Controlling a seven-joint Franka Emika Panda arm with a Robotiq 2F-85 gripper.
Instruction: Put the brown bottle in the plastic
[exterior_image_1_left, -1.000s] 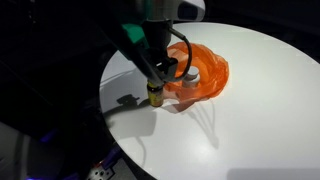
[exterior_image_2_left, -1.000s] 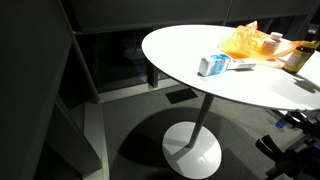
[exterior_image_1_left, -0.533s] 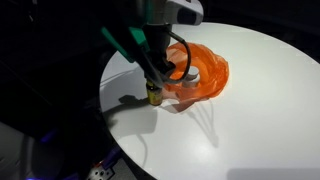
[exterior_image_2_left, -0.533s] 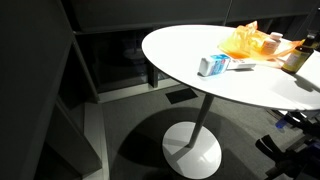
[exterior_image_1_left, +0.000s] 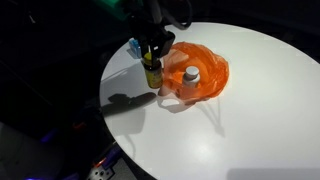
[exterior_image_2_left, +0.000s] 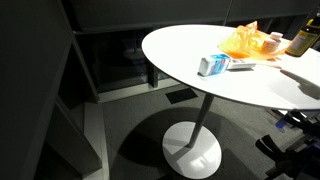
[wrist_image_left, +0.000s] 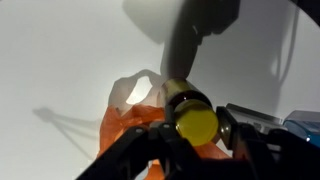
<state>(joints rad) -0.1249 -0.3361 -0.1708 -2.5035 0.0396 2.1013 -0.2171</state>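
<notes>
Brown and yellow-capped, the bottle (exterior_image_1_left: 151, 74) hung upright, pinched at its neck by the gripper (exterior_image_1_left: 150, 60), in the upper centre-left of an exterior view, clear of the white table (exterior_image_1_left: 250, 110) and just left of the orange plastic bag (exterior_image_1_left: 208, 78); in the wrist view, dark fingers (wrist_image_left: 236, 128) flanked its cap

Table top (exterior_image_1_left: 250, 110): smooth white, matt sheen. Bag (exterior_image_1_left: 205, 75): thin orange plastic, crinkled, translucent, glossy. Bottle (exterior_image_1_left: 151, 72): brown, glossy; cap (wrist_image_left: 197, 123) smooth yellow plastic. Floor (exterior_image_2_left: 120, 140): grey carpet, rough.
</notes>
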